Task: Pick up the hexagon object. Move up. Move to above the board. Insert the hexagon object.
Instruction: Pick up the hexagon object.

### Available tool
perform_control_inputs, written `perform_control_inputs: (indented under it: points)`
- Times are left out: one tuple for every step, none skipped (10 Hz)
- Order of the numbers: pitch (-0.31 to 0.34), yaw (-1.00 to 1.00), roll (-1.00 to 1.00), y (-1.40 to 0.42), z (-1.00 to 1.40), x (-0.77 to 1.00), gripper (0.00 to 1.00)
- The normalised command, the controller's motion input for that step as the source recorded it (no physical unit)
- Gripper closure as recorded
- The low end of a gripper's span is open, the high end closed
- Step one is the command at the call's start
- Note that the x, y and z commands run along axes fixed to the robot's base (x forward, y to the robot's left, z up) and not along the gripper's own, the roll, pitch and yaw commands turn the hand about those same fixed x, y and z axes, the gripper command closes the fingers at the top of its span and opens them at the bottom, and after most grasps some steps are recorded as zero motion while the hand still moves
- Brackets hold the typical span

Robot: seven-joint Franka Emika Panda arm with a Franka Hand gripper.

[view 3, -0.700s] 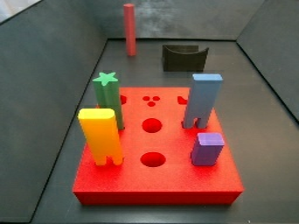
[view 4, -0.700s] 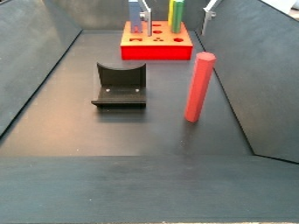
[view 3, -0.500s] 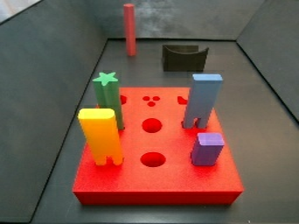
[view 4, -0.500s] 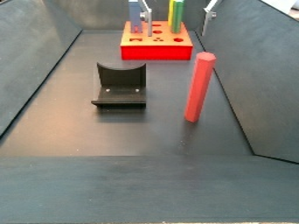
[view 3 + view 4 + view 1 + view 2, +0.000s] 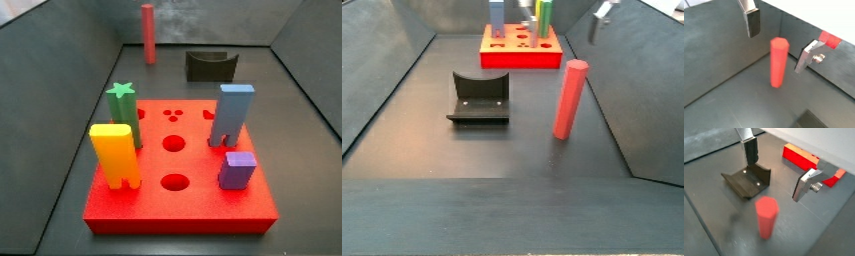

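The hexagon object (image 5: 569,98) is a slim red rod standing upright on the dark floor near a side wall; it also shows in a side view (image 5: 148,32). My gripper (image 5: 779,42) is open and empty above it, and the rod (image 5: 779,62) stands below the gap between the fingers (image 5: 753,22), touching neither. In a wrist view (image 5: 777,170) the gripper hangs over the rod's top (image 5: 766,208). In a side view only the fingers' tips show, at the upper edge (image 5: 599,15). The board (image 5: 174,215) lies at the far end from the rod (image 5: 520,58).
The board bears a yellow peg (image 5: 115,155), a green star-topped peg (image 5: 122,105), a blue peg (image 5: 234,115) and a purple block (image 5: 238,170). The fixture (image 5: 480,97) stands beside the rod and shows in a wrist view (image 5: 747,180). Grey walls enclose the floor.
In the side view the fingertips at the upper edge have shifted sideways toward the rod's side. The rod and pegs have not moved.
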Motion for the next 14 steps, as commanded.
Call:
perform_control_inputs:
  points:
    - [-0.023, 0.00, 0.00, 0.10, -0.03, -0.25, 0.00]
    - [0.000, -0.07, 0.02, 0.15, 0.00, -0.15, 0.00]
    - [0.003, -0.10, 0.08, 0.17, 0.00, -0.05, 0.00]
    - [0.019, -0.10, 0.09, 0.15, -0.18, 0.00, 0.00]
    - [0.103, -0.09, 0.14, 0.17, -0.21, 0.06, 0.00]
    - [0.089, -0.09, 0.09, 0.16, -0.12, 0.03, 0.00]
    - [0.023, -0.07, 0.00, 0.12, -0.06, 0.07, 0.00]
    - [0.000, -0.02, -0.02, 0.09, -0.08, 0.07, 0.00]
    - [0.000, -0.01, -0.05, 0.09, -0.11, 0.07, 0.00]
    - [-0.020, 0.00, -0.03, 0.11, -0.16, 0.01, 0.00]
    - [-0.073, 0.00, -0.04, 0.11, -0.20, 0.03, 0.00]
    - [-0.074, 0.00, -0.05, 0.10, -0.24, 0.04, 0.00]
    - [-0.096, -0.02, -0.07, 0.11, -0.29, 0.01, 0.00]
    - [-0.113, -0.07, -0.12, 0.10, -0.31, 0.08, 0.00]
